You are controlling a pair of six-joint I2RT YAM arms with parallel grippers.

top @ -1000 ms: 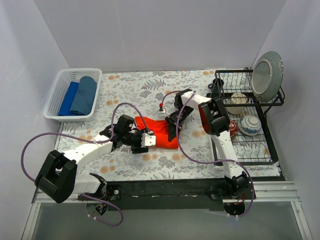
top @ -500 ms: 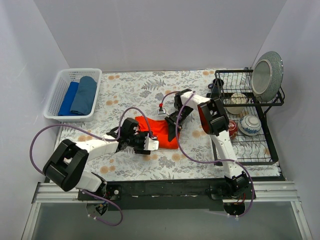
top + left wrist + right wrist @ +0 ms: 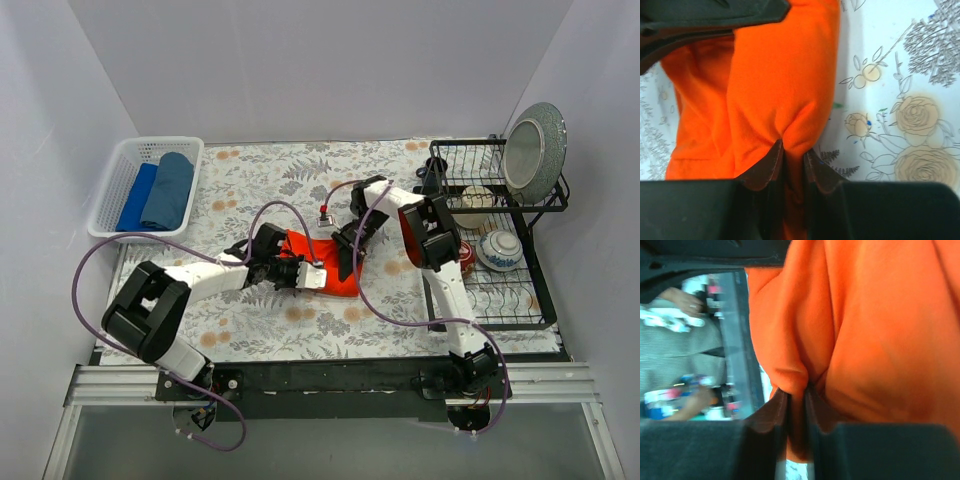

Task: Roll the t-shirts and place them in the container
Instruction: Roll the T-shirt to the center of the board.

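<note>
One orange-red t-shirt lies bunched in the middle of the floral table. My left gripper is at its left edge; in the left wrist view the left gripper is shut on a fold of the orange t-shirt. My right gripper is on its right side; in the right wrist view the right gripper pinches a fold of the orange t-shirt. Two rolled blue t-shirts lie in the white basket at the back left.
A black dish rack stands along the right edge with a grey plate upright and bowls in it. The right gripper's wrist camera, with its red cable plug, sits just behind the shirt. Purple cables loop over both arms.
My left arm has swung right and forward onto the shirt's left edge, and its jaws have closed on the cloth. The right gripper has stayed on the shirt.
</note>
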